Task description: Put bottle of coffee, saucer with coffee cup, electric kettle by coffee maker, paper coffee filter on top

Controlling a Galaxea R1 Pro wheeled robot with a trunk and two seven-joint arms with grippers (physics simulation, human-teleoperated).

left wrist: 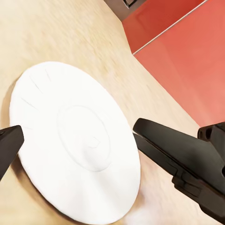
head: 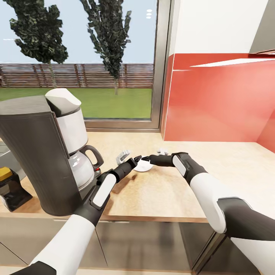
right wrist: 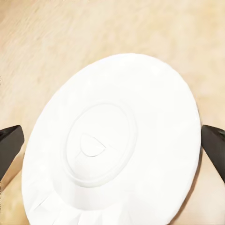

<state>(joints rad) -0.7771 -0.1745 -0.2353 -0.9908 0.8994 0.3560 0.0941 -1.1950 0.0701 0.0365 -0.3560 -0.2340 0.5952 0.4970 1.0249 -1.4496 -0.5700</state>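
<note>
- The saucer (head: pixel 143 165) lay flat on the counter (head: pixel 214 168), just right of the coffee maker (head: pixel 42 152), between the two claws.
- It was round with no long axis, so approach angle mattered little; the rim was the only place to take hold.
- Left claw (head: pixel 134 159) reached in from 7 o'clock of the saucer and right claw (head: pixel 149 158) from 3 o'clock, tips nearly meeting over it.
- The arms were about equally near; I could not tell which one actually touched.
- Right wrist view: saucer (right wrist: pixel 115 150) sat centred between the dark fingertips (right wrist: pixel 9 145), jaws spread wide, straddling the rim.
- Left wrist view: saucer (left wrist: pixel 75 138) was straight ahead, left fingers (left wrist: pixel 9 145) apart, the right claw's finger (left wrist: pixel 176 157) at the far rim.
- A jar with a yellow lid (head: pixel 9 187) stood at 9 o'clock of the maker.
</note>
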